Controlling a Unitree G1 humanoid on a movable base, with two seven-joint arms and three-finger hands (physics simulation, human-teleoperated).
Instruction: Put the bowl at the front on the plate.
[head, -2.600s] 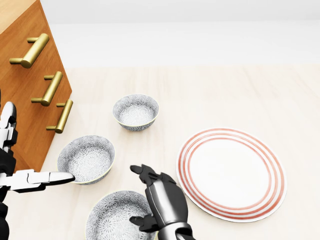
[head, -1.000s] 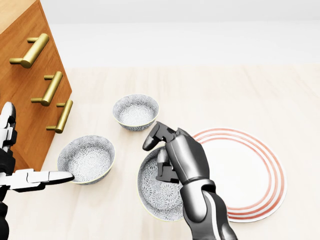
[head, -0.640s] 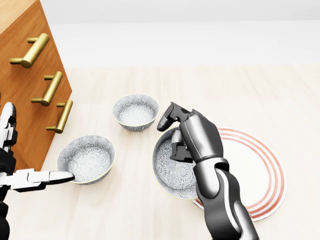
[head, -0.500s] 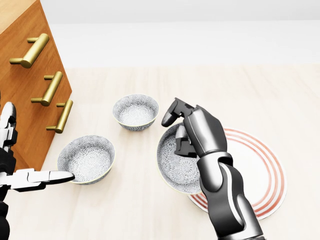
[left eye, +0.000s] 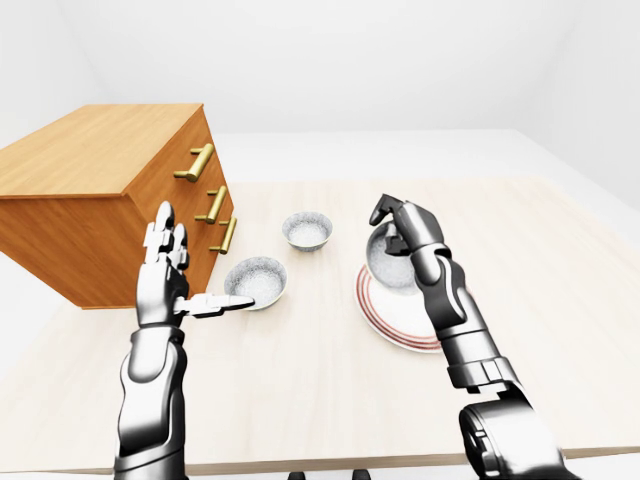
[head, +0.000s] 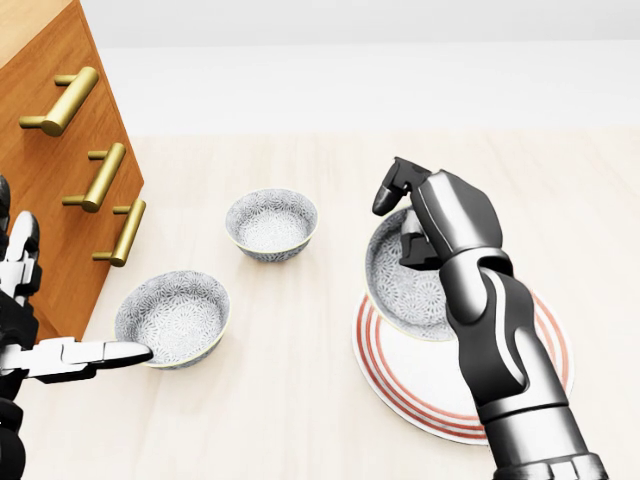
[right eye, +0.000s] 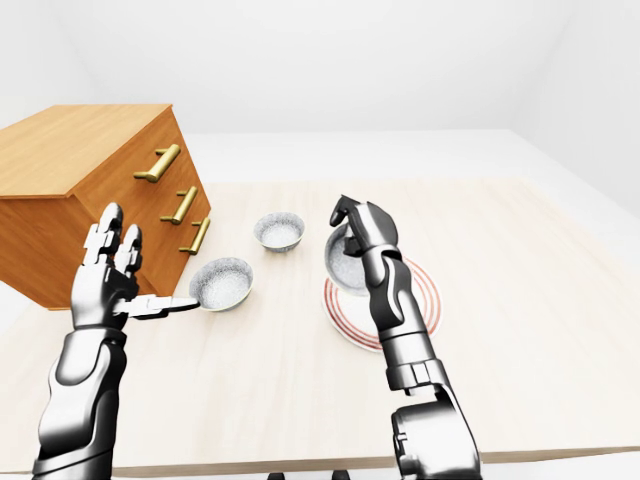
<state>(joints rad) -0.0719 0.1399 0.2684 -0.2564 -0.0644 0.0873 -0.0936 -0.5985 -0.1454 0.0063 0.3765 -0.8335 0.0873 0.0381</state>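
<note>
One bowl (tilted) over plate

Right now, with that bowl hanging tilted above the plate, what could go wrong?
1. The right hand grips the patterned bowl by its rim, steeply tilted; it might slip onto the plate.
2. It hangs over the plate's upper-left part in the head view, not the middle; released here, it may tip off the rim.
3. The open left hand has a finger close to another bowl and could nudge it.
</note>
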